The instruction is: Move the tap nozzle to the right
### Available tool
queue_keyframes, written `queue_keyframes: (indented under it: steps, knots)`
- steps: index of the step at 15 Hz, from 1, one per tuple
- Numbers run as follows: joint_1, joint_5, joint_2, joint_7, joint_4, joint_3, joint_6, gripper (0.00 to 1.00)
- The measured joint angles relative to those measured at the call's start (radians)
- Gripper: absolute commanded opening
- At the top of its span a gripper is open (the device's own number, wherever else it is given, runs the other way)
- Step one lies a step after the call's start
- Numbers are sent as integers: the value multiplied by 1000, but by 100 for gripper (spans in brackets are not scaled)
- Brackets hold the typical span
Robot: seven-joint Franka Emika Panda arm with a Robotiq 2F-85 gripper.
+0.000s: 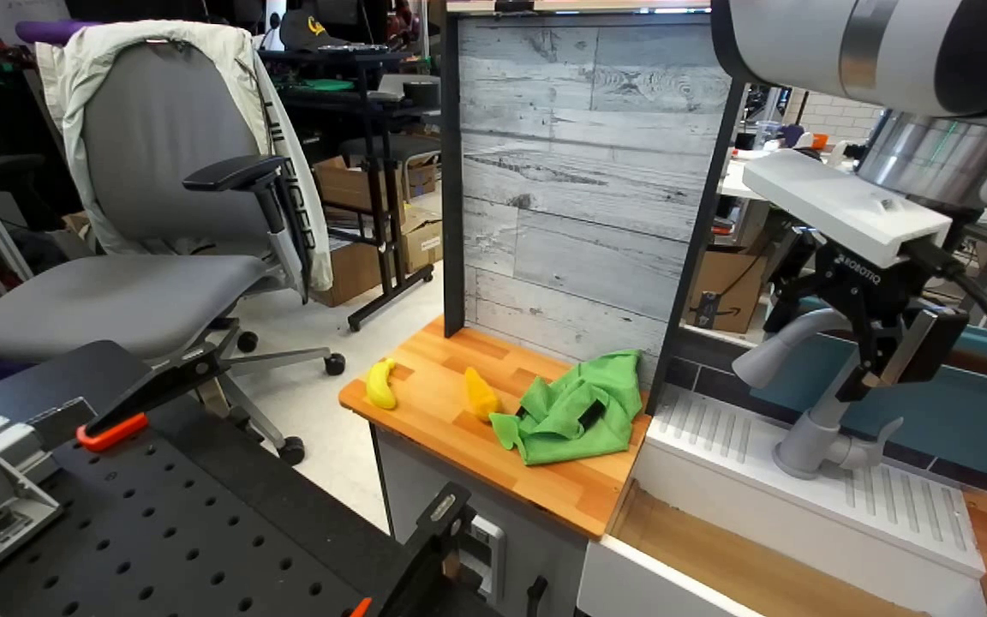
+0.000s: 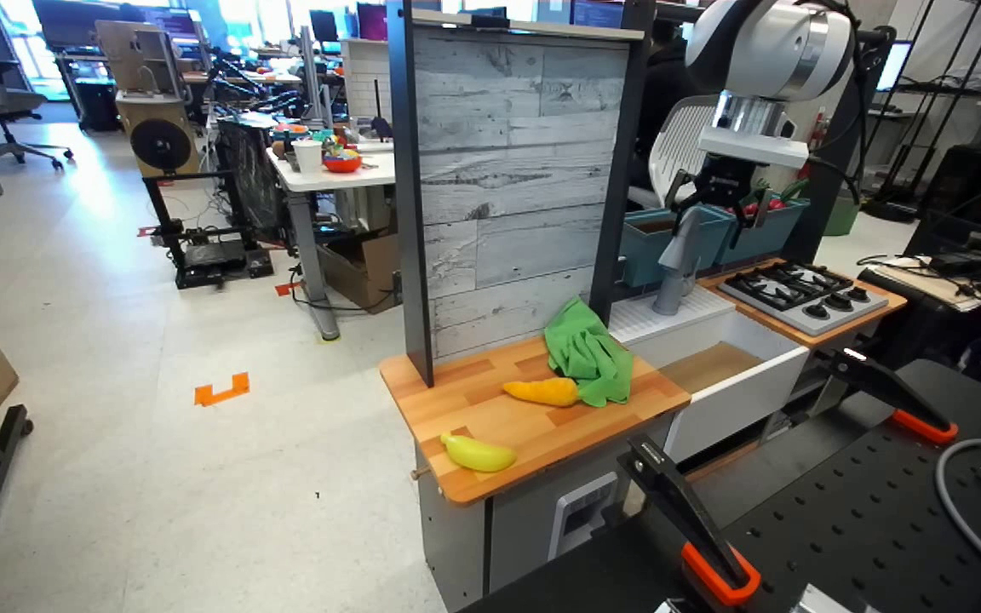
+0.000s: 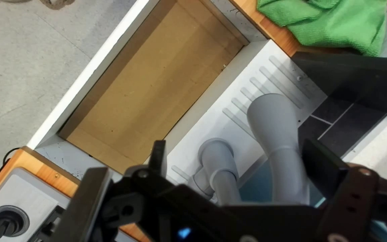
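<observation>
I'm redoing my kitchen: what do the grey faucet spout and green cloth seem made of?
Faucet spout: matte grey, probably plastic, as it lacks metallic gleam; painted metal is possible. Green cloth: soft-looking, dull, likely microfibre, judging by its fuzzy texture.

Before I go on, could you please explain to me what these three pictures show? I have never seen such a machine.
The white machine is a robot arm, ending in a black two-fingered gripper. Two pictures are taken from outside it; the wrist view is taken from near the gripper, looking down, so the fingers show along its bottom. In both exterior views, a wooden counter bears a yellow banana and an orange carrot, probably toys, and a crumpled green cloth. Next to the counter, a grey gooseneck tap nozzle arches above a white grooved ledge. Nothing seems held: the fingers stand apart, with the nozzle between them in the wrist view. One is close to the nozzle; whether it touches, I cannot tell.
</observation>
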Motion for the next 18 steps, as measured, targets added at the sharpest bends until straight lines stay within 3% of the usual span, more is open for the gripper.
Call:
queue_keyframes:
  steps: [12,18]
  knots:
    - [-79,51,-7,-173,-3,73,-2,100]
    - [-101,51,-116,-269,-98,62,-2,100]
